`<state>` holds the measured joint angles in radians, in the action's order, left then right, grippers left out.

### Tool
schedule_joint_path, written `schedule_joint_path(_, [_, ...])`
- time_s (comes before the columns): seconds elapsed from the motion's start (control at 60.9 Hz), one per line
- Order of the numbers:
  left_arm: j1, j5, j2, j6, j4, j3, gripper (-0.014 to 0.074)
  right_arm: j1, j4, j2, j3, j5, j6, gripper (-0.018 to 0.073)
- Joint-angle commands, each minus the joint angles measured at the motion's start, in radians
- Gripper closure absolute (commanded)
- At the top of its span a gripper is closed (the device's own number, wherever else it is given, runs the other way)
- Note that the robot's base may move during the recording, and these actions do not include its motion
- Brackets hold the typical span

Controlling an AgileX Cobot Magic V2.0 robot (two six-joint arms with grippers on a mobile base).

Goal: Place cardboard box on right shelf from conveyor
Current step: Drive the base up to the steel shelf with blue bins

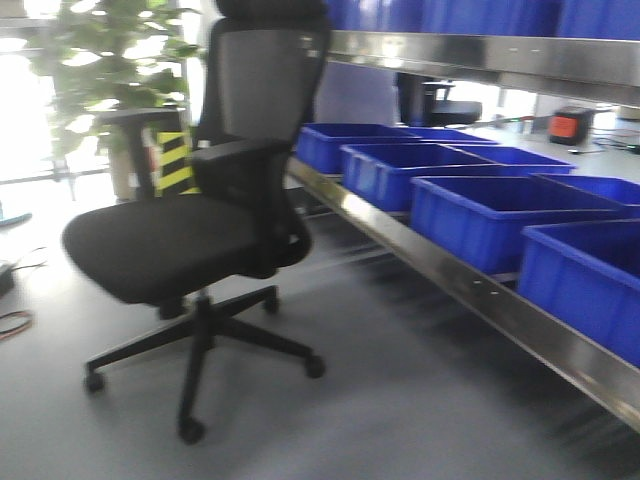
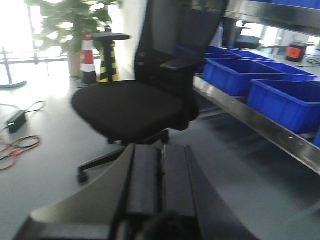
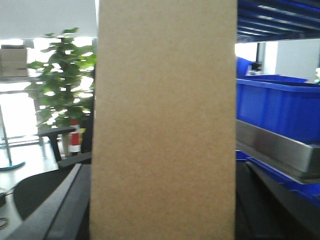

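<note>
The tan cardboard box (image 3: 165,125) fills the middle of the right wrist view, standing upright between the dark fingers (image 3: 75,205) of my right gripper (image 3: 164,200), which is shut on it. The right shelf shows as a shiny steel lip (image 1: 470,290) running down the right side of the front view, and it appears too in the right wrist view (image 3: 272,147) and the left wrist view (image 2: 260,127). My left gripper (image 2: 161,167) hangs over the floor, its two fingers pressed together with nothing between them. The conveyor is out of view.
A black office chair (image 1: 170,240) stands on the grey floor just left of the shelf. Several blue bins (image 1: 490,215) sit on the shelf. A potted plant (image 1: 110,60), a yellow-black post (image 1: 175,160), a cone (image 2: 88,57) and floor cables (image 2: 20,145) lie far left.
</note>
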<state>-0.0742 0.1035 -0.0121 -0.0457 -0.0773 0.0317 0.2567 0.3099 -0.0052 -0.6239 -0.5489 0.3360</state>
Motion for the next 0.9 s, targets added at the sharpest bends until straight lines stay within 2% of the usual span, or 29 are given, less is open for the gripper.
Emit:
schedule_joint_path(0.0, [-0.006,-0.089,-0.016,0.0,-0.006,0.01,0.0713,-0.003,0.027,0.024,-0.026,0.102,-0.01,0.0254])
schedule_joint_path(0.887, [-0.017,-0.089,-0.016,0.0,-0.006,0.01,0.0713,-0.003,0.027,0.024,-0.026,0.102,-0.01,0.0254])
